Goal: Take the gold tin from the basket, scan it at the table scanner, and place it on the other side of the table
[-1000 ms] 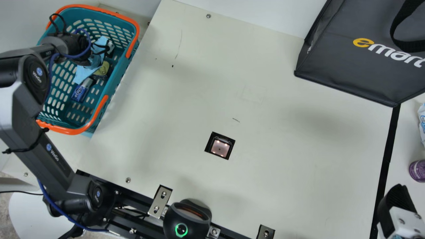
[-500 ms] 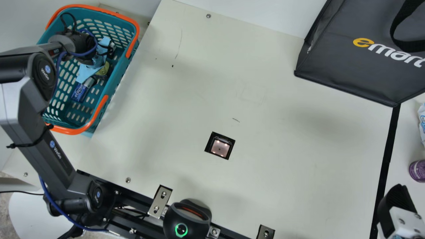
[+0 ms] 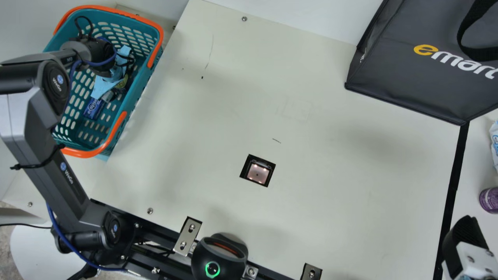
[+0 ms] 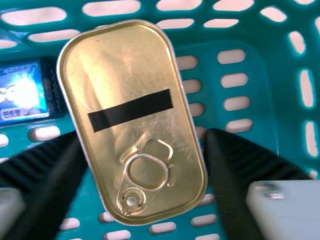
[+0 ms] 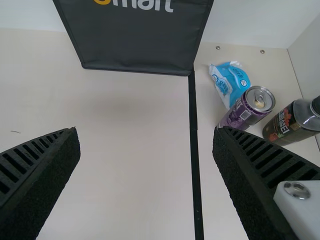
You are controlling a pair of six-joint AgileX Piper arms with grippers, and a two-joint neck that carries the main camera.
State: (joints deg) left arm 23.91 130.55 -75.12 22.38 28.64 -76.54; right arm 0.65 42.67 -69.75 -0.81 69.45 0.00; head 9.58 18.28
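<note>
In teal basket (image 3: 135, 99): gold tin (image 4: 132, 130) (blue pack (image 4: 20, 97) near it).

I'm holding my R fingers (image 5: 50, 170) apart; purple can (image 5: 245, 110) is sitting btwn blue-wht pkt (image 5: 230, 82) & dk btl (image 5: 286, 125).

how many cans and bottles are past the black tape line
2: a purple can near the blue-white packet, and a dark bottle beside the can. The right gripper may hide more.
</note>
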